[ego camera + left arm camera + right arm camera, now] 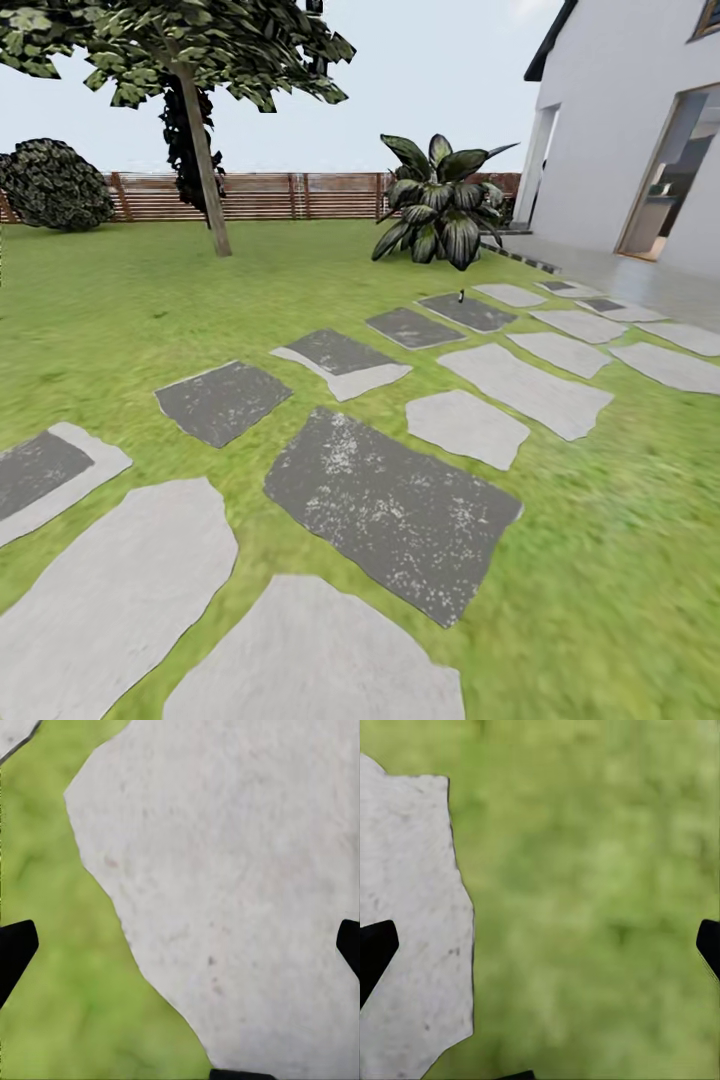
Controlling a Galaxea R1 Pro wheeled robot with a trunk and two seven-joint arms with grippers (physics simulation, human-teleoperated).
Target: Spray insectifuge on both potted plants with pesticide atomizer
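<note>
Left gripper (180, 949): jaws spread wide, black fingertips (15, 952) at opposite edges of the left wrist view, nothing between them. Below, a pale grey rough-edged stepping stone (240, 885), bordered on one side by green grass (52, 945).

Right gripper (540, 949): jaws likewise wide apart, black fingertips (375, 952) at the frame edges, empty-handed. Underneath, mostly blurred green lawn (600, 892), with the ragged edge of another pale grey paving slab (412, 930) beneath one fingertip.

Farther out, in the head view: the garden (120, 300), a green lawn crossed by a path of irregular stepping stones, some pale grey (120, 590), some dark grey and mottled (390, 510), running away toward the far right. On the far end of that path, a slim dark upright pesticide atomizer (461, 296), standing at the far edge of a dark grey stone (468, 312), well apart from both grippers and too small for any detail.

Just behind it, a large rosette plant of broad, pointed, dark green leaves with pale streaks (440, 200), its pot hidden. Left of that, a thin leaning tree trunk (203, 150) under dark foliage, and a rounded dark bush (55, 185) at the far left. Along the back, a brown horizontal-slat wooden fence (270, 195). At right, a white house wall (610, 120) with an open doorway (672, 170) and grey paving (640, 280) in front.
</note>
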